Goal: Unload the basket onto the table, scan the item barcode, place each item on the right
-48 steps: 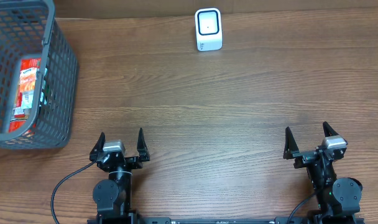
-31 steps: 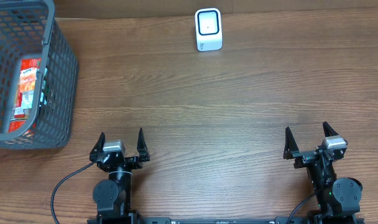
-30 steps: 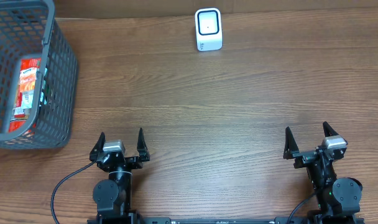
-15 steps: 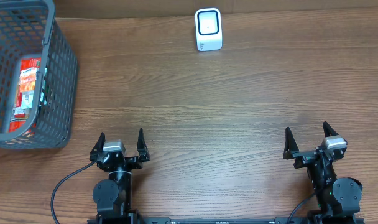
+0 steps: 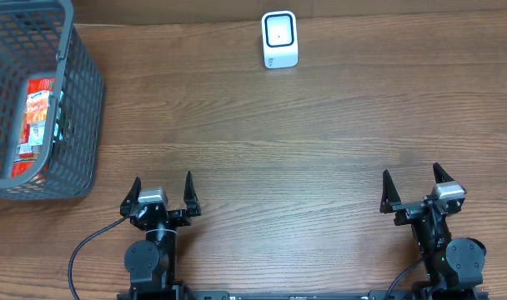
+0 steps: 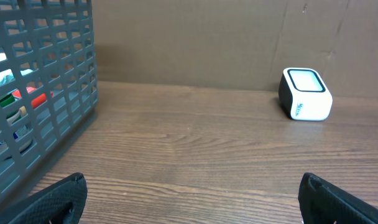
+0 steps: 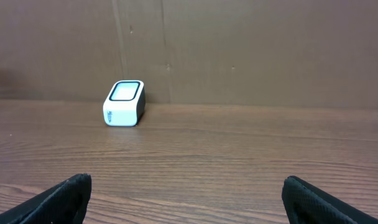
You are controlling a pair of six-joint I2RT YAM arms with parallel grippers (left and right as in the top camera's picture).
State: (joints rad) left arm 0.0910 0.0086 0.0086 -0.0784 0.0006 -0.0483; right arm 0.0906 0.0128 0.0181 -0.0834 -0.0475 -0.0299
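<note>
Resting at near edge of table (image 5: 320, 125): left gripper (image 5: 162, 179) and right gripper (image 5: 411, 171), both spread wide, empty. Red packet (image 5: 37, 125) inside grey basket (image 5: 82, 92); white scanner (image 5: 280, 39) at far edge.

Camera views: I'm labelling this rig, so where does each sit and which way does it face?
Overhead: above the table, looking down on basket, white scanner, left gripper and right gripper, both open.
Left wrist: low, facing the wall; own fingertips at bottom corners.
Right wrist: likewise, scanner left of centre.
Shared: all see the scanner.
</note>
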